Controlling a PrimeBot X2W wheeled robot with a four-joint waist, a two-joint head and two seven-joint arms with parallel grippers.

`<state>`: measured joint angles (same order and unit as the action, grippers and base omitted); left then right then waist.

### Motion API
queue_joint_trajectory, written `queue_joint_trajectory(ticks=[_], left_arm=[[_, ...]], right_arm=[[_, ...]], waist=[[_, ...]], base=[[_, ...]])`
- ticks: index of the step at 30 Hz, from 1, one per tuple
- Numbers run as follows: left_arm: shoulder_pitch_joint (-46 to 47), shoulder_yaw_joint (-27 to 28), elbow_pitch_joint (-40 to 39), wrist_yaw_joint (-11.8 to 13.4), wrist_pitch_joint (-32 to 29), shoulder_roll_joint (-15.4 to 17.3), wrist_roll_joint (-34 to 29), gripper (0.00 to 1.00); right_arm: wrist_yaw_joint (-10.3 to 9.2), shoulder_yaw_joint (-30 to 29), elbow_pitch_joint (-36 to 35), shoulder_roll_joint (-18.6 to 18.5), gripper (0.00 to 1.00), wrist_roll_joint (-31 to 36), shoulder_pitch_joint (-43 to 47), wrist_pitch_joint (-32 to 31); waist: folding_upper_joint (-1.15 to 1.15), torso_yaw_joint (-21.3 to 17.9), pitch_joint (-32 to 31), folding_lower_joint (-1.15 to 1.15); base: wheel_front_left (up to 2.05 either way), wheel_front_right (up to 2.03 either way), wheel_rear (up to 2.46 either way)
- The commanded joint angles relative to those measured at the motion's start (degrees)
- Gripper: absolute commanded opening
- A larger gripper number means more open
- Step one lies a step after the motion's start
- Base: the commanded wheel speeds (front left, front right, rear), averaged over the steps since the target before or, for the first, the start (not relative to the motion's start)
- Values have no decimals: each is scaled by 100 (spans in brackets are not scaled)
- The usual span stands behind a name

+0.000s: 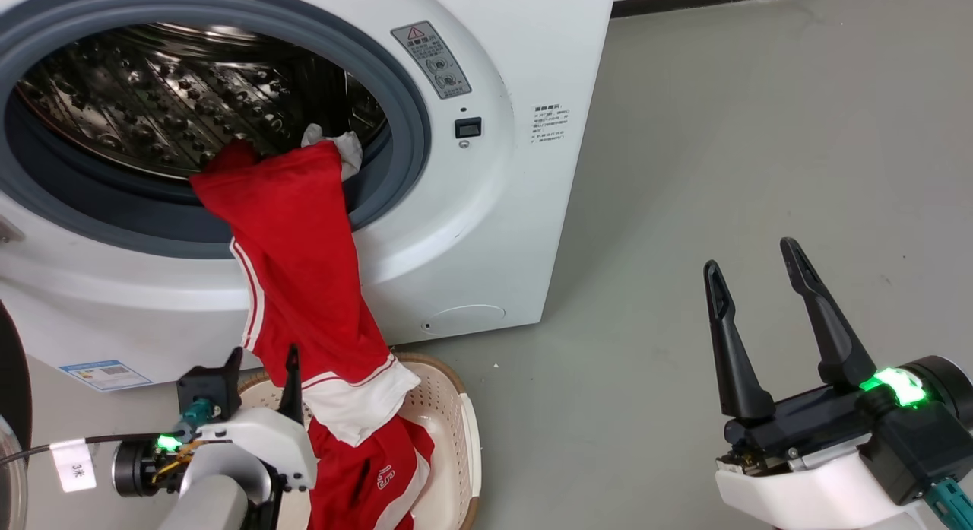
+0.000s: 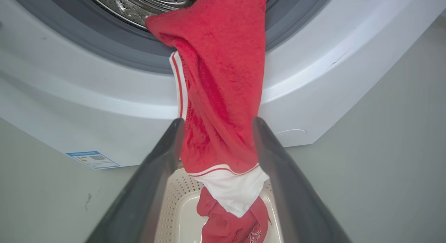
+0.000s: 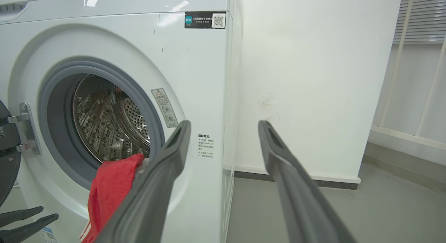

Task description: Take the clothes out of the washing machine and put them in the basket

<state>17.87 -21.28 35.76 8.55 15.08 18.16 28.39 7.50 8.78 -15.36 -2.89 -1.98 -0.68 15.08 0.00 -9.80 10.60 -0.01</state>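
Head view: the washing machine (image 1: 486, 233) stands from 9 to 12 o'clock, its steel drum (image 1: 175, 96) bare but for a small white cloth (image 1: 338, 144) at the lip. A long red garment (image 1: 304, 233) drapes from the drum mouth over the grey seal (image 1: 414, 134) down to the basket (image 1: 445, 423) at 6 o'clock. Its white cuff (image 1: 357, 401) rests on a second red piece (image 1: 380, 477) with a number print. It likely hangs so because its top end lies over the seal while its weight carries the rest down. Your left claw (image 1: 262, 359), at 7 o'clock, stands wide. In its wrist view the fingers flank the hanging cloth without clamping it; whether they touch it cannot be told. Your right claw (image 1: 751, 256), at 4 o'clock, is spread wide and empty over the floor (image 1: 722, 134), well apart, probably leaving the left arm room
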Motion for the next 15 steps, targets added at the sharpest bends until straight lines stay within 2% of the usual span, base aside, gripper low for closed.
queue_joint_trajectory(ticks=[1, 7, 15], left_arm=[[74, 115, -5, -46, 12, -10, -81, 100], [670, 429, 385, -342, 12, -14, -273, 100], [1715, 395, 1439, -729, -313, 69, -198, 100]], right_arm=[[-2, 13, -22, 3, 100, -41, -9, 13], [-2, 41, -64, 3, 100, -65, -195, 13], [-2, 45, -119, 3, 100, -117, -426, 13]], waist=[[0, -19, 44, 1], [0, -105, 303, 1], [0, -253, 699, 1]], base=[[0, 0, 0], [0, 0, 0], [0, 0, 0]])
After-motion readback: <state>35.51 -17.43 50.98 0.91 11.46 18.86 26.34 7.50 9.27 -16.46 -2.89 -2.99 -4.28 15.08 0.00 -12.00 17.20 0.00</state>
